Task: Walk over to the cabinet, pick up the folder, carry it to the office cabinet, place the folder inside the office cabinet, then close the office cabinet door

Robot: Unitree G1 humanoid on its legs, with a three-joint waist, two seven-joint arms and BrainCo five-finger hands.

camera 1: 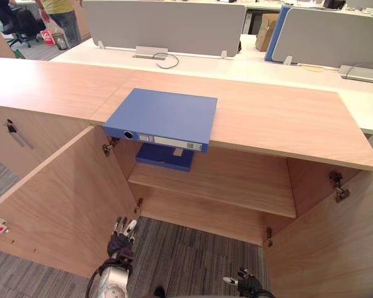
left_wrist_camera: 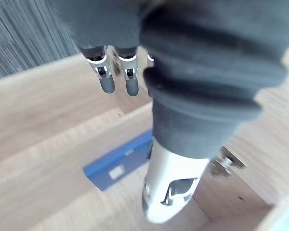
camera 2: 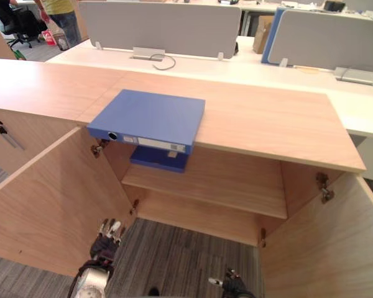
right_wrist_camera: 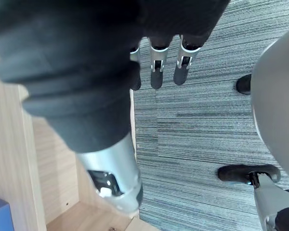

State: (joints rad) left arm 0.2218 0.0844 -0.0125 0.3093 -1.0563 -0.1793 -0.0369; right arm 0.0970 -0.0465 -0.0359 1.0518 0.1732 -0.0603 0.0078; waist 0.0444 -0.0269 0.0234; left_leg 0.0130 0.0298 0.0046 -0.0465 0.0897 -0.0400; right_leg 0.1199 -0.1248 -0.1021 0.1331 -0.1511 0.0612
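A blue folder lies flat on the wooden cabinet top, its labelled spine hanging over the front edge above the open compartment. A second blue folder lies on the inner shelf just beneath it, and shows in the left wrist view as well. My left hand hangs low in front of the cabinet beside the open left door, fingers straight and holding nothing. My right hand is lower still, over the carpet, with its fingers relaxed and nothing in them. Both hands are well below the folder.
Both cabinet doors stand wide open: the left door and the right door flank the space where my hands are. A neighbouring cabinet door has a key. Behind are desks with grey dividers, and a person stands at the back left.
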